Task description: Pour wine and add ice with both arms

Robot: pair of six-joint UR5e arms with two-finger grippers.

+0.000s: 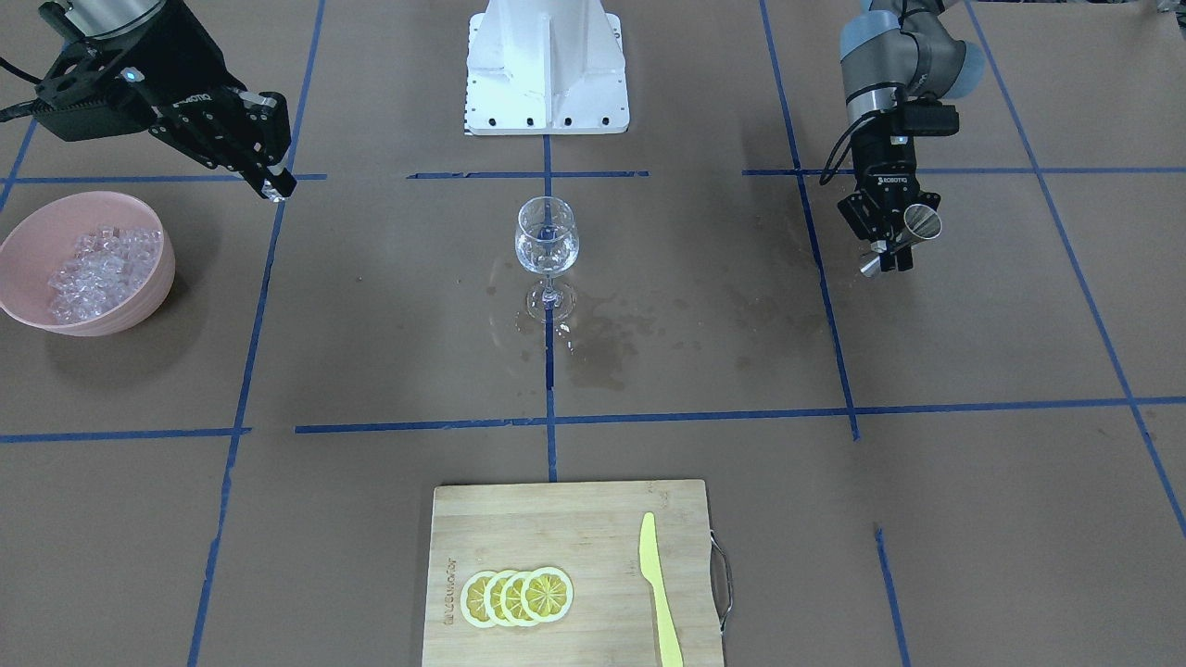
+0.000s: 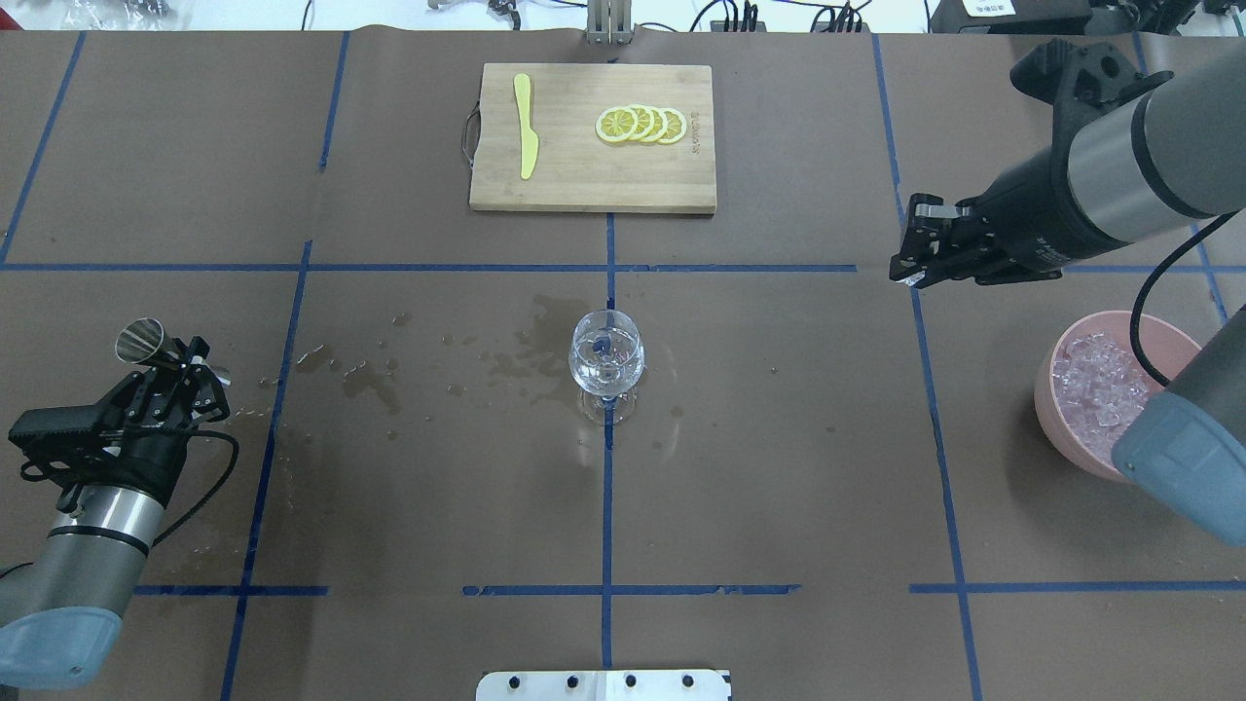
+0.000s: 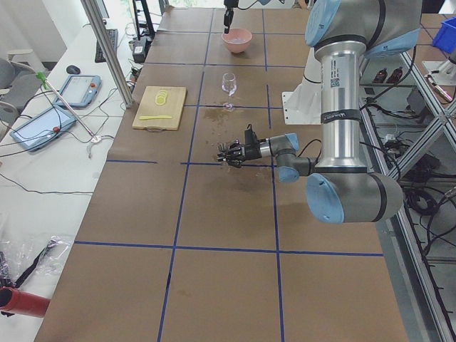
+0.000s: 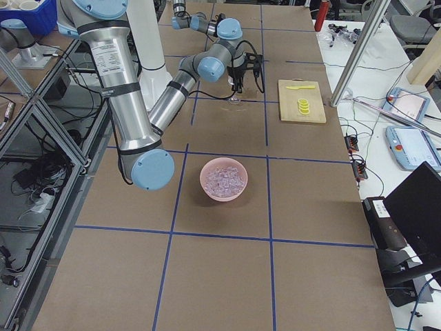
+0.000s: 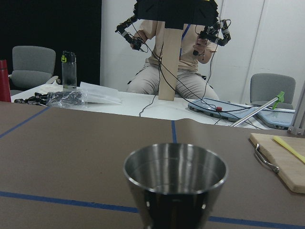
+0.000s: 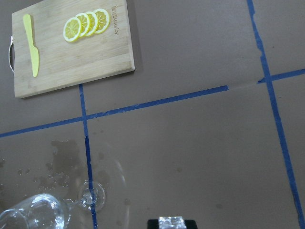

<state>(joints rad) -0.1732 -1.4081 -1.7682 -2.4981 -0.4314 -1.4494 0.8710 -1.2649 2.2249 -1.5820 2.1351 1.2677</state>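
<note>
A clear stemmed wine glass (image 1: 547, 243) (image 2: 605, 362) stands upright at the table's centre with clear liquid in it. My left gripper (image 1: 892, 246) (image 2: 187, 370) is shut on a steel jigger (image 1: 921, 222) (image 2: 144, 340) at the table's left side, far from the glass. The jigger's open mouth (image 5: 175, 168) shows in the lower centre of the left wrist view. My right gripper (image 1: 275, 188) (image 2: 908, 269) hangs above the table between the glass and a pink bowl (image 1: 18, 296) (image 2: 1051, 414) heaped with ice (image 1: 102, 269) (image 2: 1095, 380). It is shut on one small ice cube (image 6: 171, 222).
A bamboo cutting board (image 1: 556, 528) (image 2: 584, 185) with lemon slices (image 1: 516, 597) and a yellow knife (image 1: 656, 584) lies at the operators' edge. Wet stains (image 1: 602, 347) spread around the glass foot. The white base block (image 1: 547, 69) is behind the glass. A person (image 5: 176, 52) sits beyond the table.
</note>
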